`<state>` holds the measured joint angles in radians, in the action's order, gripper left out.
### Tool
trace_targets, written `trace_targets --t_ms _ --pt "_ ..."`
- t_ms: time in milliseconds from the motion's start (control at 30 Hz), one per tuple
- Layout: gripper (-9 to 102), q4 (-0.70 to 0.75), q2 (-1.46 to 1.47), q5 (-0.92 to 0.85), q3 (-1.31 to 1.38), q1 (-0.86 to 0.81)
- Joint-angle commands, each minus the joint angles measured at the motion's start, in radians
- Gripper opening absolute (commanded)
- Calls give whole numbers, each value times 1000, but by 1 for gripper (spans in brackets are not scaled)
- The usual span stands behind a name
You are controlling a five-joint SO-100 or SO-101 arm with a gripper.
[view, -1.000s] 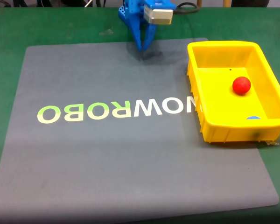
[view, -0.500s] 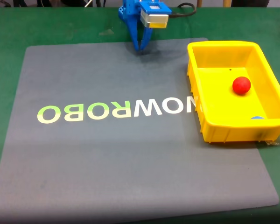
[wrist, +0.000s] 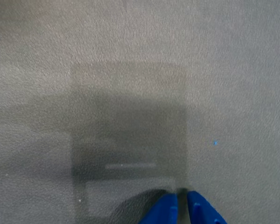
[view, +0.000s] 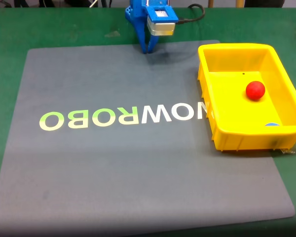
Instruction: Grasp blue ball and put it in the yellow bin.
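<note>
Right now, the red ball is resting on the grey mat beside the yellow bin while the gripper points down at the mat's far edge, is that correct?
Not quite: the fixed view shows the red ball inside the yellow bin, not on the grey mat. The gripper does point down at the mat's far edge.

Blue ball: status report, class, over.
Gripper shut, empty, at mat's far edge. Blue ball in yellow bin, near front wall, beside red ball. Nothing obstructing.

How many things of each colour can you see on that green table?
Blue: 2, the robot arm and the blue ball, barely peeking over the bin's near wall
Yellow: 1, the yellow bin
Red: 1, the red ball in the bin
Grey: 1, the mat with pale lettering
Total: 5
</note>
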<state>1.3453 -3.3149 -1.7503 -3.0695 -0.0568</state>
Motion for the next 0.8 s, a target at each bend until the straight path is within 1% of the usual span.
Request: trace_targets --t_ms 0,767 --pt "0 20 -11 20 -31 28" --pt "0 18 6 14 -31 28"
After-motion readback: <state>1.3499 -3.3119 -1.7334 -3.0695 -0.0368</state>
